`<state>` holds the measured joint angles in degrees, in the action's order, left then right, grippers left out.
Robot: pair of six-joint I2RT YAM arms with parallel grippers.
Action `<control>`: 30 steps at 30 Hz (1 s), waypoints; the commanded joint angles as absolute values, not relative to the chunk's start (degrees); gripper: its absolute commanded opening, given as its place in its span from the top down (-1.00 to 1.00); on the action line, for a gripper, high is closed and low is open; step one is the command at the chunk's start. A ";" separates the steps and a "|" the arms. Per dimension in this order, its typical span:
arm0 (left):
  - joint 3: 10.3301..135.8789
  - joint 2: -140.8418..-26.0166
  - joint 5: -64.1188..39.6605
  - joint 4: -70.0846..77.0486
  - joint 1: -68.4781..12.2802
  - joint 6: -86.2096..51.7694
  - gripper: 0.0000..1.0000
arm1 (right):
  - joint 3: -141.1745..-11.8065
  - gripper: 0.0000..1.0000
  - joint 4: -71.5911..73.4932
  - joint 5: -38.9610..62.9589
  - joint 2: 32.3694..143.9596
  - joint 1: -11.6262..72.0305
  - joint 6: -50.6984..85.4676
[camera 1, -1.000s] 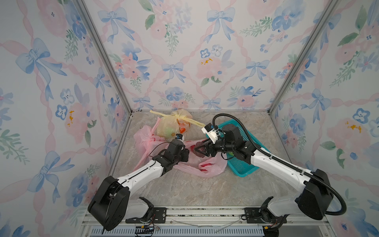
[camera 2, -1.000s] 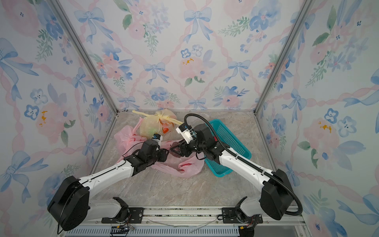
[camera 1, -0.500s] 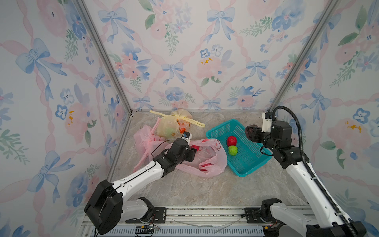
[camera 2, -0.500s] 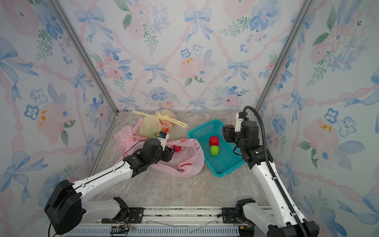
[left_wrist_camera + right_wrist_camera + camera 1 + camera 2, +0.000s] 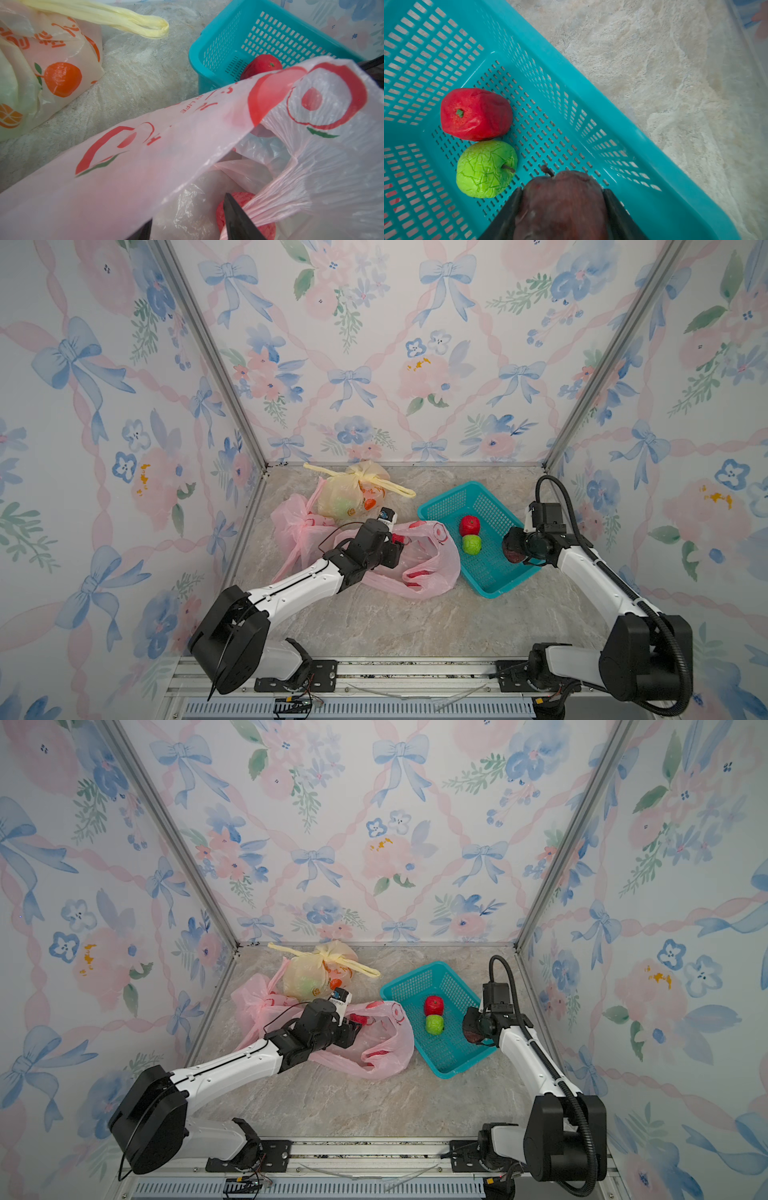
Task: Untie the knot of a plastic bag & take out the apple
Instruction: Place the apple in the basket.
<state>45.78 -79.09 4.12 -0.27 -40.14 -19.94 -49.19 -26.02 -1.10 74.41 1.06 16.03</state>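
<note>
a second ago the right gripper (image 5: 510, 548) was at the mouth of the pink bag (image 5: 432, 572), beside the left gripper (image 5: 397, 549); now it has swung across to the basket (image 5: 446, 499) and hangs over the corner nearest its own arm, fingers pressed on either side of a dark red apple (image 5: 562, 207). so the apple is out of the bag, the bag's mouth gapes with no knot in it, and what seems left is to let the apple go beside the red apple (image 5: 469, 525) and green apple (image 5: 471, 544) already lying there. the left gripper has stayed at the bag and its fingers (image 5: 236, 218) now stand spread, film draped over one; they seem to pinch nothing. the top views give only a dark lump at the right gripper, while the right wrist view shows the grip itself, the stem, and the apple above the basket floor. the left wrist view looks into the bag and finds a red lump (image 5: 242, 196) inside. the top views show the yellow bag (image 5: 328, 969) with its knot tied.
</note>
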 commanded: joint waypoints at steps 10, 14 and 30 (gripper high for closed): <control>51.24 -85.75 3.87 0.27 -40.95 -16.42 -0.28 | -48.32 0.16 -23.60 -0.10 81.68 1.14 14.53; 51.59 -86.12 5.27 0.38 -41.06 -16.09 -0.31 | -48.32 0.08 -23.37 -0.29 82.69 1.34 14.29; 54.46 -90.51 11.54 -3.05 -40.92 -19.12 -0.28 | -56.95 -0.56 -25.24 18.32 68.69 13.38 12.74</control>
